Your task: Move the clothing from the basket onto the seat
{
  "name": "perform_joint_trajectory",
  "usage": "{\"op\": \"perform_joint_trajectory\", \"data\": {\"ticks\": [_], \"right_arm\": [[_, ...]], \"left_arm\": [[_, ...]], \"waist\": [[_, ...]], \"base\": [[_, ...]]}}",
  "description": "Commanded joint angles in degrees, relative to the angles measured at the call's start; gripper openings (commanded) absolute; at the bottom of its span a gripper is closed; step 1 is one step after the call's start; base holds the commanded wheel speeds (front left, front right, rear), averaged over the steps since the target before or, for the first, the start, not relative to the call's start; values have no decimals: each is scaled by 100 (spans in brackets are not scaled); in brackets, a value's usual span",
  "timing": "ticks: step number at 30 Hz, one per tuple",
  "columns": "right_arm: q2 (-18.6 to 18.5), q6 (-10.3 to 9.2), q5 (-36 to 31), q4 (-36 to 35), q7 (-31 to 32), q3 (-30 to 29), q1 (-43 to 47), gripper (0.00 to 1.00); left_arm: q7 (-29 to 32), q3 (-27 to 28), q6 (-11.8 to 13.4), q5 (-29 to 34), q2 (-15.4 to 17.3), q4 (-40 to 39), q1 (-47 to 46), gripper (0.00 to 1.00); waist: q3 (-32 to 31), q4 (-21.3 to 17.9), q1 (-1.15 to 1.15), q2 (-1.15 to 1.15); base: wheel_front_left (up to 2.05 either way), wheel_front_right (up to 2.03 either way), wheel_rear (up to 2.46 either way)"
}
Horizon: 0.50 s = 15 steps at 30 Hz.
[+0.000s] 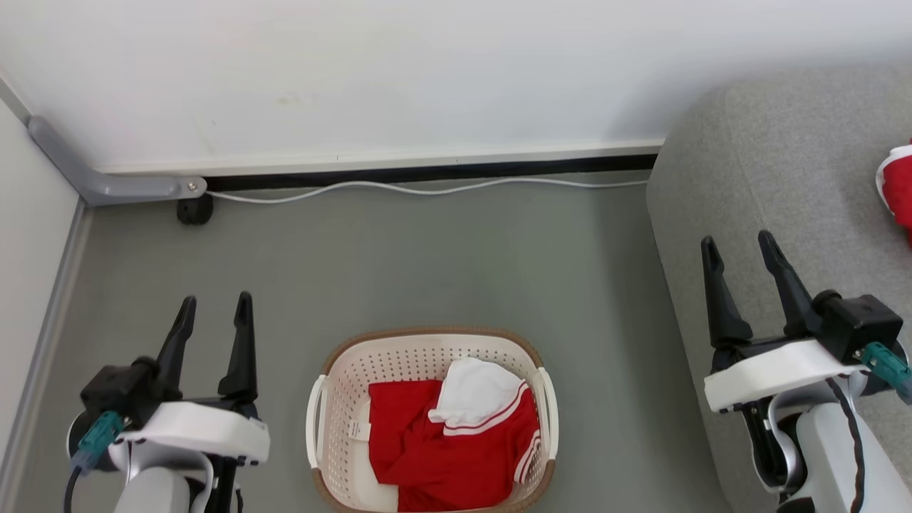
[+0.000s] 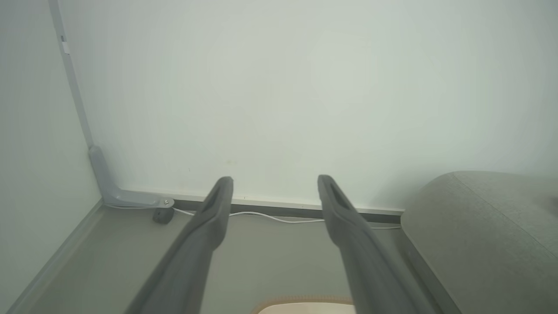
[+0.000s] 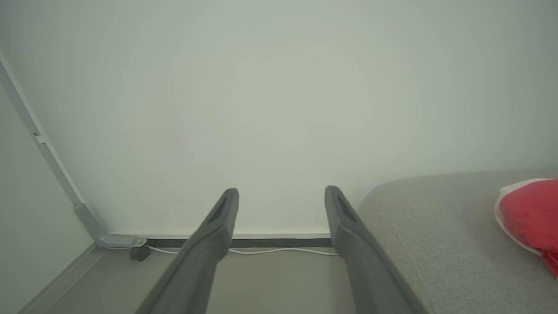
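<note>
The cream basket [image 1: 320, 399] with a brown rim stands on the floor at the bottom centre. Inside it lies crumpled red clothing [image 1: 442, 456] with a white panel and striped trim. Another red garment [image 1: 899, 189] rests on the grey seat [image 1: 784, 164] at the right edge, and it shows again [image 3: 529, 213] on the seat [image 3: 436, 226]. My left gripper [image 1: 214, 303] hangs open to the left of the basket, holding nothing. My right gripper [image 1: 737, 242] is open above the seat's rounded edge, empty. The basket's rim [image 2: 305, 301] peeks between the left fingers [image 2: 209, 222].
A white wall with a black skirting strip runs across the back. A white cable [image 1: 427, 189] lies along the floor below it. A grey bracket [image 1: 107, 182] and a small black foot [image 1: 194, 210] sit in the left corner. Grey floor [image 1: 427, 263] lies between basket and wall.
</note>
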Motion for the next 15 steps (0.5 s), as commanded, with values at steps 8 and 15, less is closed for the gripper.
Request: {"op": "perform_joint_trajectory", "data": {"ticks": [8, 15], "right_arm": [[-50, 18, 74, -118, -34, 119, 167, 100], [-5, 18, 69, -70, -34, 166, 273, 100]], "left_arm": [[-35, 486, -38, 207, 29, -499, 450, 100], [-35, 595, -41, 263, -36, -703, 820, 100]], "waist": [[-236, 18, 0, 0], [-388, -2, 0, 0]], "base": [[0, 0, 0], [0, 0, 0]]}}
